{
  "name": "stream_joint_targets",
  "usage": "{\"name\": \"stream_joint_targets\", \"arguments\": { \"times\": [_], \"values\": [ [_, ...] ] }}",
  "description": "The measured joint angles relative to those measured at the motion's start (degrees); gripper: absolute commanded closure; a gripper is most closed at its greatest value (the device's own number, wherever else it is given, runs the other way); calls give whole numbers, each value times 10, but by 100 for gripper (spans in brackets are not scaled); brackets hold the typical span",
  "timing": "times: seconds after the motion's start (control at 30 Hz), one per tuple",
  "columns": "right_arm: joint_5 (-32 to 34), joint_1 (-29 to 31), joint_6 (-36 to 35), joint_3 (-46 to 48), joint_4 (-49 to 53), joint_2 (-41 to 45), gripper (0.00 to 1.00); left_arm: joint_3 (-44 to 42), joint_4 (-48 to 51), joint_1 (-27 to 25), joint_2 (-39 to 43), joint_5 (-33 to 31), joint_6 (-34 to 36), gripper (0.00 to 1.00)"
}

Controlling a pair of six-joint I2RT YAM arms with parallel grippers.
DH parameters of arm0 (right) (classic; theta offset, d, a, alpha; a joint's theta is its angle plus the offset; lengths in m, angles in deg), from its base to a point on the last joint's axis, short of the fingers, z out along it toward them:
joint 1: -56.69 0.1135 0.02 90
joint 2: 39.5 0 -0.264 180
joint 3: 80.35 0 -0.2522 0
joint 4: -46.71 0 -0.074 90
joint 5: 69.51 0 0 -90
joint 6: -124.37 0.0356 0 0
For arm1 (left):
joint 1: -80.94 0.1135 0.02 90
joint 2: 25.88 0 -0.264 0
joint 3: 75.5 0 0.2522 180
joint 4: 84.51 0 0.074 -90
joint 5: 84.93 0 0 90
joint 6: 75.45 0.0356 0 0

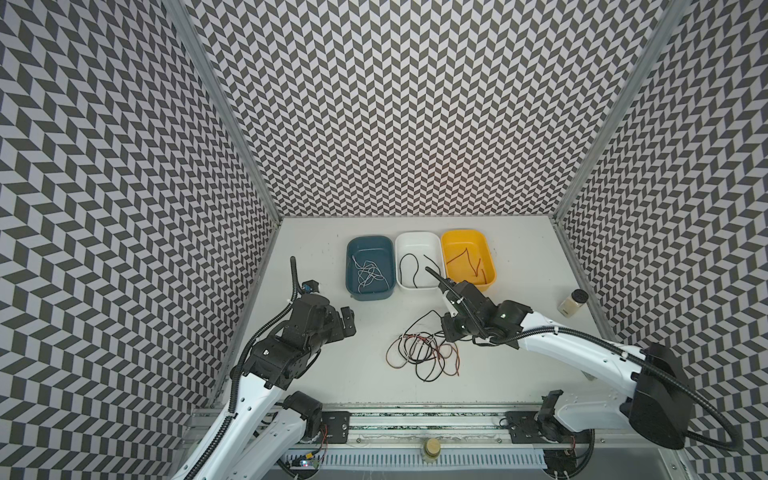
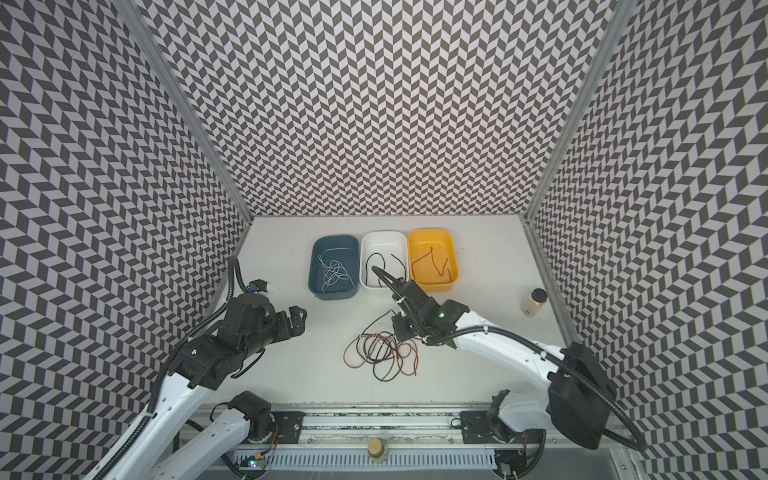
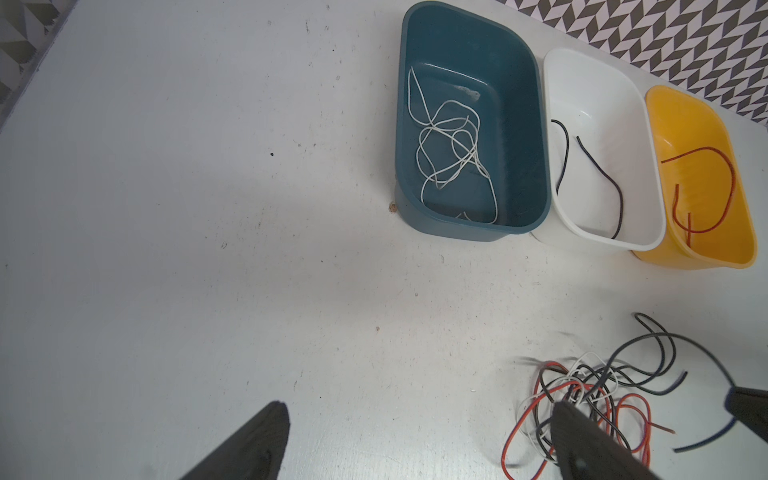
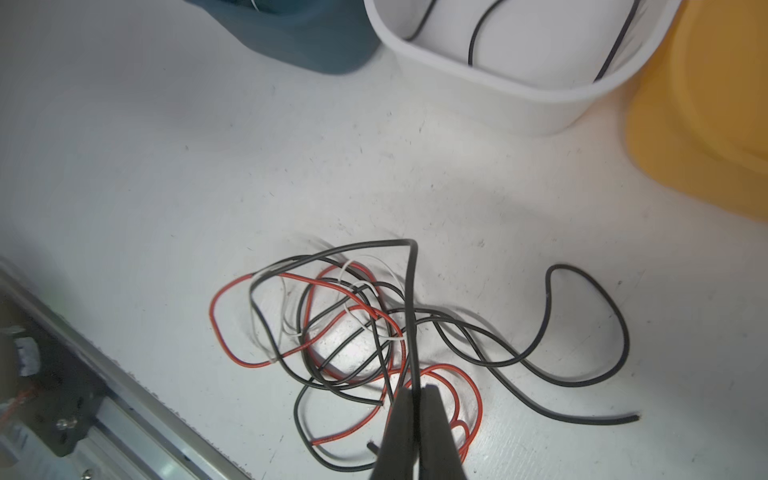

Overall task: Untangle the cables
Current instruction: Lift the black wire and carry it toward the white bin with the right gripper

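Pinching a black cable [image 4: 411, 291] over the tangle [image 4: 353, 328], right end effector [image 4: 417, 390] clamped; left end effector [image 3: 419, 407] apart.

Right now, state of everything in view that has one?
left gripper, open, empty.
right gripper, shut on black cable.
black cable, pinched, one loop raised off the tangle.
tangle, black, red, white strands intertwined, unsorted.
blue bin, holds white cables.
white bin, holds black cables.
yellow bin, holds red cables.
jar, upright, lidded.
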State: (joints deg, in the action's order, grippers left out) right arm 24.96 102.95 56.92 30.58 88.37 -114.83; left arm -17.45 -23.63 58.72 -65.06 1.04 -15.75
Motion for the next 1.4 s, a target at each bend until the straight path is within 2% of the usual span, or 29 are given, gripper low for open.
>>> {"name": "stream_joint_targets", "arguments": {
  "times": [0.4, 0.77, 1.13, 1.4],
  "values": [
    [54, 0, -58, -152, 57, 85, 100, 0, 0, 0, 0, 0, 0, 0],
    [53, 0, -95, -316, 132, 91, 100, 0, 0, 0, 0, 0, 0, 0],
    [25, 2, -106, -504, 202, 85, 100, 0, 0, 0, 0, 0, 0, 0],
    [27, 3, -130, -578, 222, 70, 100, 0, 0, 0, 0, 1, 0, 0]
  ]
}}
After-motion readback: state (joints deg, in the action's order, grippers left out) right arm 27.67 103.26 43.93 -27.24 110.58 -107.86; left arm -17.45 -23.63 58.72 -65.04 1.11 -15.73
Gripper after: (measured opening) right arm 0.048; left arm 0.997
